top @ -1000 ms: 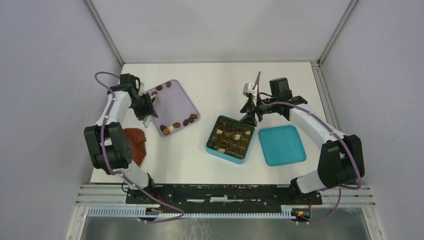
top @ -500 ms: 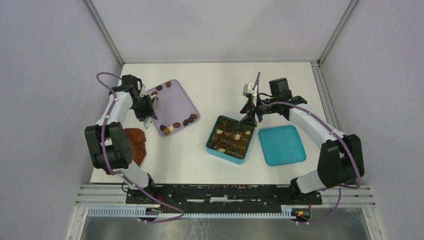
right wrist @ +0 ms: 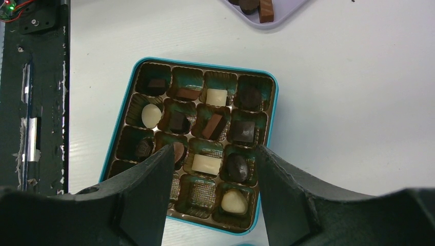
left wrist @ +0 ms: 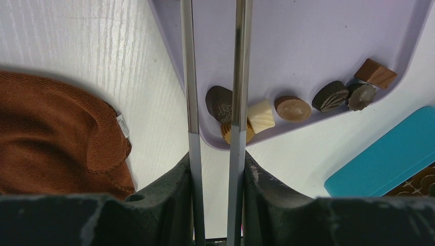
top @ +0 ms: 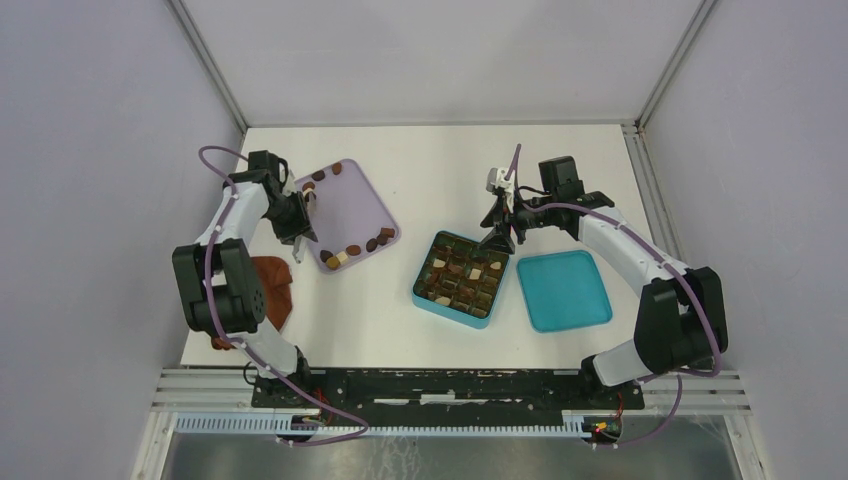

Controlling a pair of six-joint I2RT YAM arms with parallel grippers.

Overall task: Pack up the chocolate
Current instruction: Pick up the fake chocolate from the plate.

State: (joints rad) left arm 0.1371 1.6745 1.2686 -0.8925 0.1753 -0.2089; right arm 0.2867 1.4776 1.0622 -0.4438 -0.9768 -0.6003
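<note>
Left gripper (left wrist: 216,164) pinches metal tongs (left wrist: 238,77) over the lilac tray's (left wrist: 308,41) corner; right gripper (right wrist: 214,151) hovers, fingers spread, above the teal box (right wrist: 205,65).

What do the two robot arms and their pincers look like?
The left arm and right arm have white links, bulky black joints and a looping purple cable. The right pincer has broad black fingers; the left pincer carries two thin metal blades on black bases.

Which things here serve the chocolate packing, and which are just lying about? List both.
For the job:
- loose chocolates
- lilac tray that holds them
- teal box of cells
- packed chocolates already in its cells
- teal lid beside the box

Lying about:
- brown cloth
</note>
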